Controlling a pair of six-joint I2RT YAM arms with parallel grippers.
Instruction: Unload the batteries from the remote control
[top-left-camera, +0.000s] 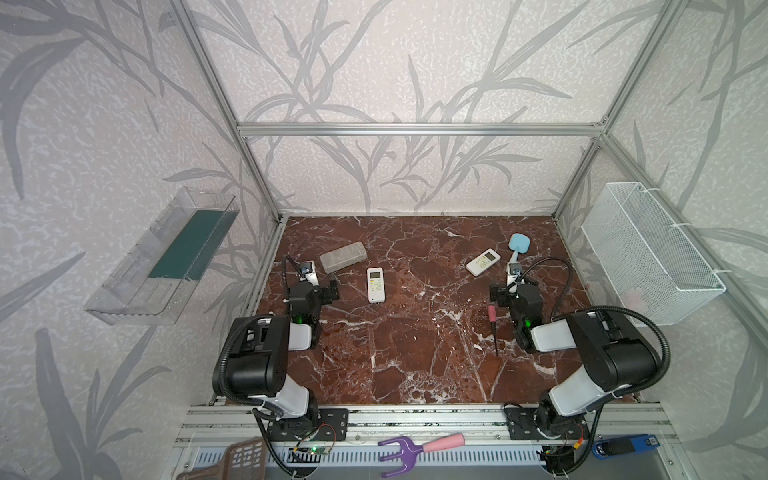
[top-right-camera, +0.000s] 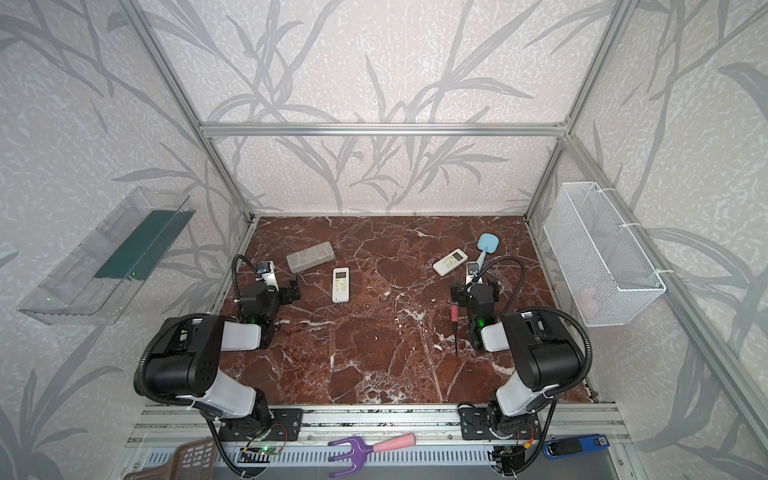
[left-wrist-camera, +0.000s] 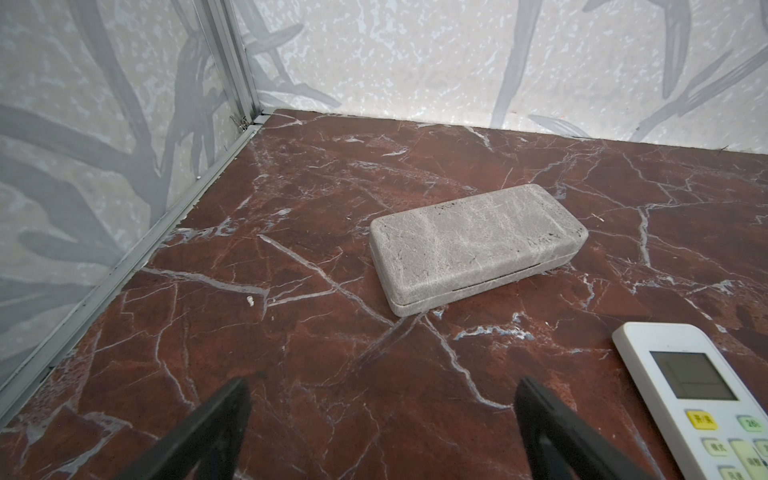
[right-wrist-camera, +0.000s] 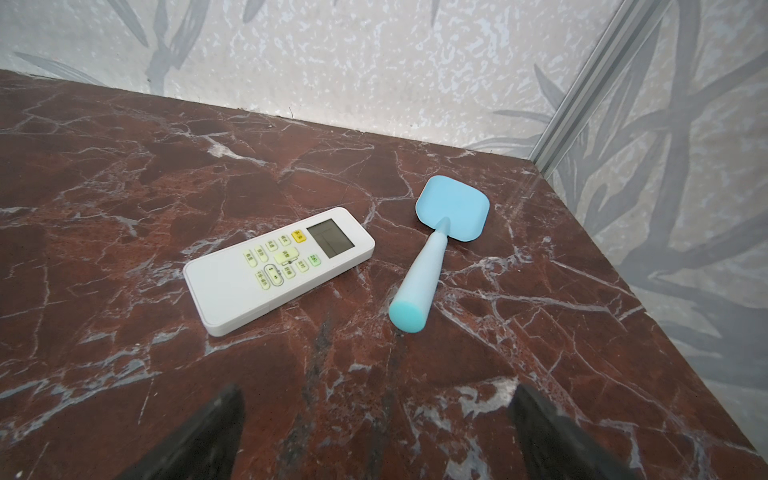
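Remote control batteries unseen: both white remotes lie face up on the worktop (top-left-camera: 415, 353), so the covers are presumably underneath.
The nearer remote (top-left-camera: 375, 284) sits beside the left gripper (left-wrist-camera: 382, 395), and the farther remote (top-left-camera: 482, 262) lies ahead of the right gripper (right-wrist-camera: 378, 399). Both grippers hang wide and empty, probably poised to flip one. The remotes are slim white slabs with grey screens.

Glossy veined marble tabletop (top-left-camera: 415, 353); smooth white plastic remote (right-wrist-camera: 278, 270); rough grey case (left-wrist-camera: 478, 245).

This is a robot test booth, like a small lab. Metal bars (top-left-camera: 419, 129) hold leafy walls (top-left-camera: 415, 62). A left arm (top-left-camera: 257, 361) and a right arm (top-left-camera: 611, 353) sit bolted on a rail (top-left-camera: 415, 419) by a stone table (top-left-camera: 415, 340).
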